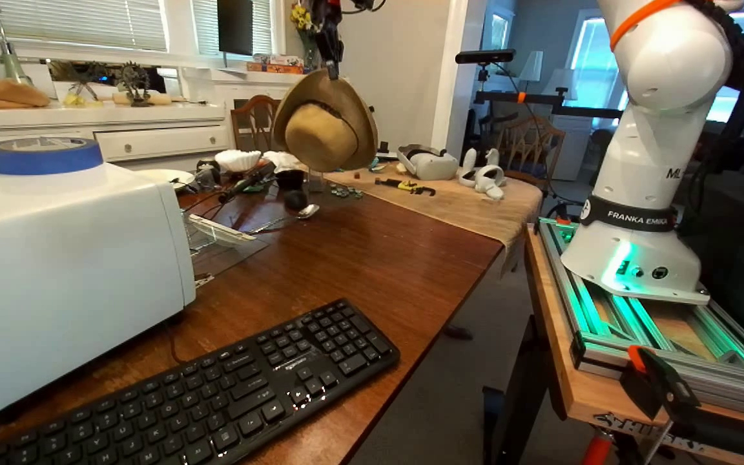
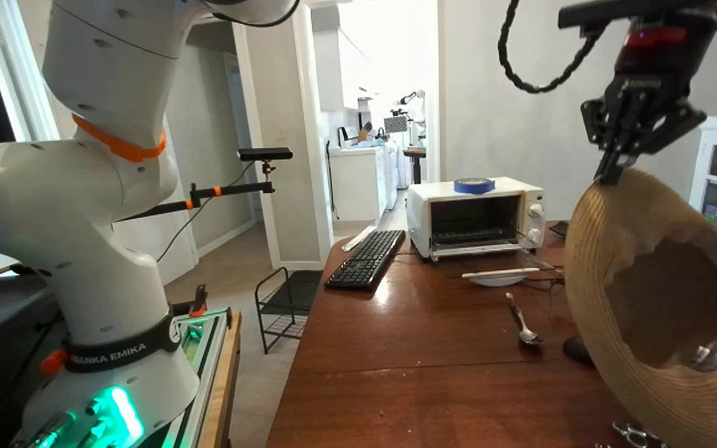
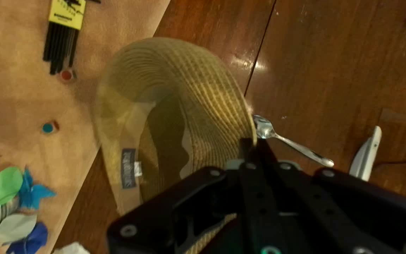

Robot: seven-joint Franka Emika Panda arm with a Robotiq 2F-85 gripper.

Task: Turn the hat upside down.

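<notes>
Hat (image 1: 327, 126) in fingers (image 2: 610, 173), lettering (image 3: 128, 168) (wrist view only)

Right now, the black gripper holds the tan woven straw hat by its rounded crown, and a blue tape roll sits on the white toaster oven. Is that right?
Not quite: the black gripper holds the tan woven straw hat by its brim edge, not its crown, as both exterior views show. The blue tape roll does sit on the white toaster oven.

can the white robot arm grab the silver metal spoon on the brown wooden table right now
Probably not: its black gripper is holding the tan woven straw hat and would likely need to set that down first. The spoon itself lies uncovered, so nothing else seems to block it.
</notes>
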